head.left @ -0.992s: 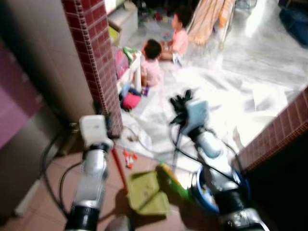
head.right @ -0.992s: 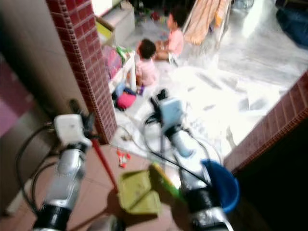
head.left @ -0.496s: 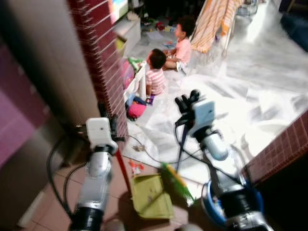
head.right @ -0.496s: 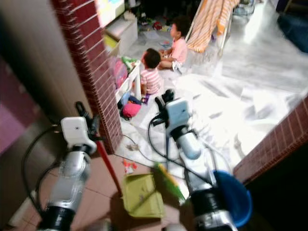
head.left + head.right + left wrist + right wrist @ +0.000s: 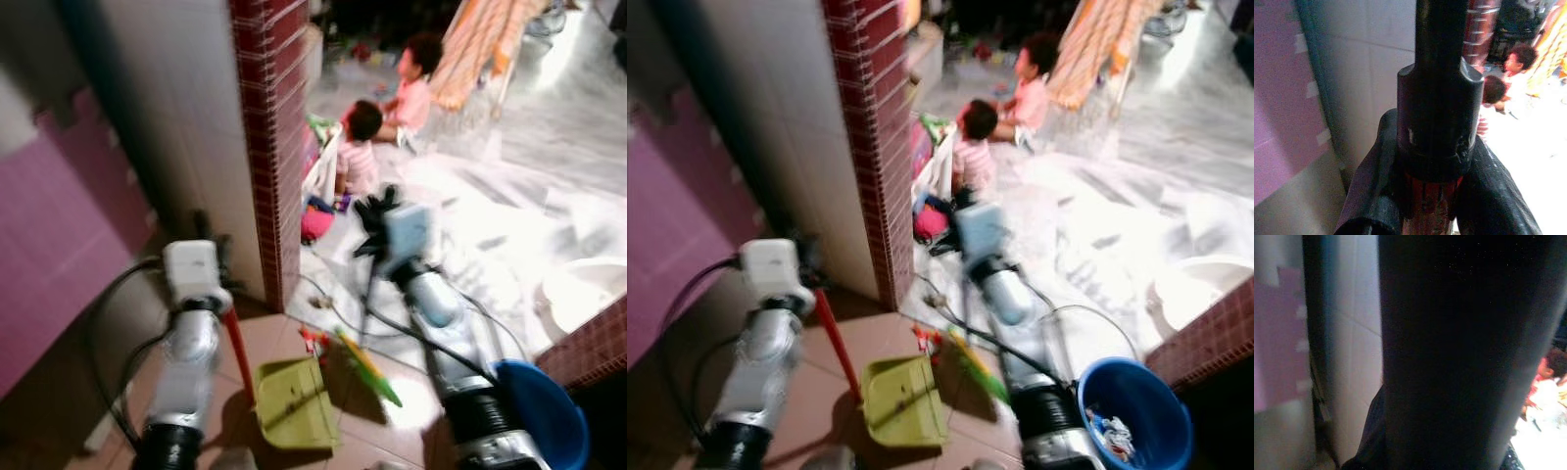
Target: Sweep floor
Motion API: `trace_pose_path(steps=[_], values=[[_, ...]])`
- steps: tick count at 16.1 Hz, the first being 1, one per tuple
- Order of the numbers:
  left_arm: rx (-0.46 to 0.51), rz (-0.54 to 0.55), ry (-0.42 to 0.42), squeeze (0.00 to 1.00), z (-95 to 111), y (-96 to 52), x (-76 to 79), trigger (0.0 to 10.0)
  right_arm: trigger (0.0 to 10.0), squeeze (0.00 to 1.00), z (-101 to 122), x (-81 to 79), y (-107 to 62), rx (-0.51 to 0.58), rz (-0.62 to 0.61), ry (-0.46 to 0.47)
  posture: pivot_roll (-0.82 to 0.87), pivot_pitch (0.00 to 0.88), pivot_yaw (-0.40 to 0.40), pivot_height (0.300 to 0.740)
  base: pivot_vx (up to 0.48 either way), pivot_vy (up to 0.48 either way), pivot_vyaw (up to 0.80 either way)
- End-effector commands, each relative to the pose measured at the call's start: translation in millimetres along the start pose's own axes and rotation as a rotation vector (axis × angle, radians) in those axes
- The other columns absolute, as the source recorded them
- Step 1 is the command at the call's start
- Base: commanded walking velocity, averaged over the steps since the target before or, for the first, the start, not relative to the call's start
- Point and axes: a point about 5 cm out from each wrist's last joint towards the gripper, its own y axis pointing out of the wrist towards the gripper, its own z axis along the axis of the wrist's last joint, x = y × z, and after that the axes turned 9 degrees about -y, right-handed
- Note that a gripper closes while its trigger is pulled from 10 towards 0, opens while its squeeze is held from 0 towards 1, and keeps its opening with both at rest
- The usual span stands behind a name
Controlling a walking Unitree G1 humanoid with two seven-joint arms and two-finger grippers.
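A green dustpan (image 5: 292, 403) rests on the brown tiles, and its red handle (image 5: 238, 357) rises to my left gripper (image 5: 214, 253). In the left wrist view that gripper (image 5: 1432, 196) is shut on the red handle just below its black cap. My right gripper (image 5: 375, 217) is shut on the broom's thin dark handle (image 5: 366, 294). The green and yellow broom head (image 5: 369, 368) lies on the floor right of the dustpan. In the right wrist view the dark handle (image 5: 1459, 352) runs close along the fingers.
A red brick pillar (image 5: 274, 127) stands straight ahead, with a purple wall to its left. Two children (image 5: 362, 147) sit on the white floor beyond. Small red litter (image 5: 313, 340) lies by the pillar's foot. A blue bucket (image 5: 539, 411) and a low brick wall (image 5: 588, 348) are on the right.
The whole view has swung, so the pillar and the children now sit further right. Both grippers keep their hold, and the dustpan and broom head stay on the floor.
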Motion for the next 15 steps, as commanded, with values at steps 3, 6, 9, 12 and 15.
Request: trace_pose_path(steps=[3, 6, 9, 12, 15], values=[[0.062, -0.040, 0.016, 0.00, 13.3, 4.7, 11.0, 10.0, 10.0, 0.00, 15.0, 10.1, 2.3, 0.081, -0.021, -0.026, -0.03, 0.000, 0.009, 0.740, 0.416, 0.164, 0.00], [0.062, -0.030, 0.009, 0.00, 12.8, 3.7, 11.5, 10.0, 10.0, 0.00, 18.3, 8.8, 2.6, 0.096, -0.007, -0.047, -0.03, 0.000, 0.001, 0.740, 0.241, 0.000, 0.00], [0.068, -0.023, 0.010, 0.00, 12.1, 3.1, 12.6, 10.0, 10.0, 0.00, 22.3, 7.9, 3.3, 0.111, 0.010, -0.052, -0.03, 0.000, -0.007, 0.740, 0.000, 0.000, 0.00], [0.062, -0.002, 0.019, 0.00, 9.1, 3.0, 11.0, 10.0, 10.0, 0.00, 25.2, 9.0, 5.8, 0.119, 0.016, -0.066, -0.02, 0.000, -0.016, 0.740, 0.000, 0.000, 0.00], [0.079, 0.044, 0.045, 0.00, 7.8, 6.0, 7.2, 10.0, 10.0, 0.00, 31.0, 7.2, 10.2, 0.120, 0.037, -0.087, -0.03, 0.014, -0.024, 0.740, 0.000, 0.000, 0.00]])
